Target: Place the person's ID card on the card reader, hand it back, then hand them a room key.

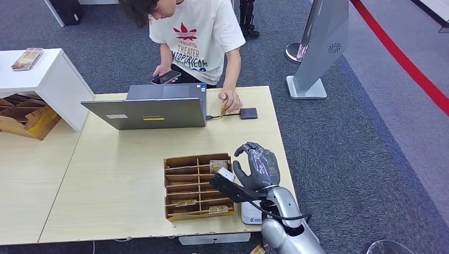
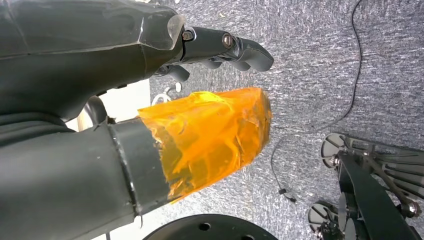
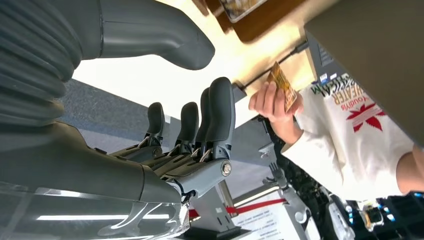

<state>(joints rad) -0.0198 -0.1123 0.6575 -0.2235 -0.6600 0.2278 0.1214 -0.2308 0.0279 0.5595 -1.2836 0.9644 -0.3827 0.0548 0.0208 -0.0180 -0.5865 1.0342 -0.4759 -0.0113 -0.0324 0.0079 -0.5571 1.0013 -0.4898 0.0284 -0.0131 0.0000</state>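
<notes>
ID card [image 1: 224,107] seemingly in person's hand [image 1: 231,100], well beyond right hand [image 1: 258,166].

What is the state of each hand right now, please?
Left hand: holds nothing visible; it is open.
Right hand: open, fingers apart, holding nothing.

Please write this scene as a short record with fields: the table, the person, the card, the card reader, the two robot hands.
table: pale wooden table with a grey laptop and a brown divided tray
person: person in a white T-shirt at the far side, phone in one hand
card: held in the person's other hand, just above the table
card reader: small black box beside that hand, cabled to the laptop
right hand: right hand raised, open, holding nothing
left hand: left hand above the carpet, holding nothing
</notes>
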